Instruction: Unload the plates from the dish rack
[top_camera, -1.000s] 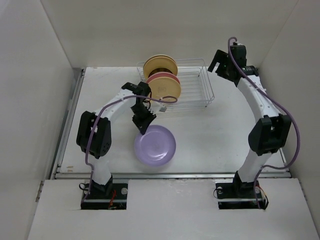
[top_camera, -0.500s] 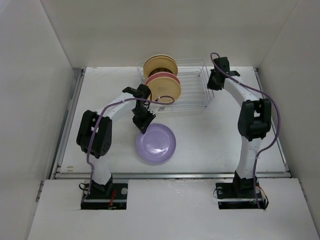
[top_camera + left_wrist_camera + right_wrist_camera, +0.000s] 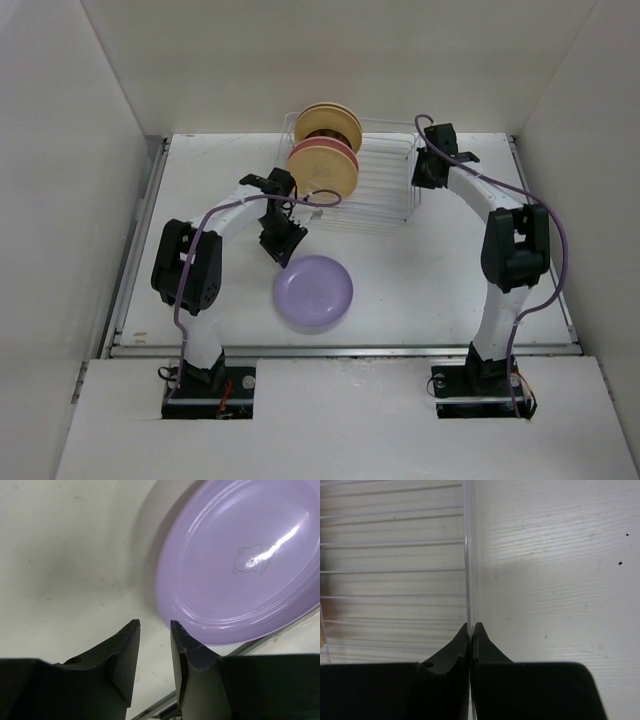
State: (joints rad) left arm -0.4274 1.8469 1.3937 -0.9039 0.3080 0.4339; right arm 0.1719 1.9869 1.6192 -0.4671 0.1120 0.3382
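On the table (image 3: 430,280) lay the lavender plate (image 3: 313,292), left gripper (image 3: 155,624) newly spread; right gripper (image 3: 471,626) had pinched the dish rack (image 3: 468,555) wire.

Plates lying flat: one, the lavender plate (image 3: 313,293), lower centre of the top view.
Plates upright in the rack: at least three, a cream plate (image 3: 345,122), a pink plate (image 3: 310,152) and a yellow plate (image 3: 335,175); they overlap, so the exact number cannot be told.
Dish rack (image 3: 385,180): one, upper centre.
Grippers: two, the left gripper (image 3: 154,625) and the right gripper (image 3: 471,626).
Arms: two.
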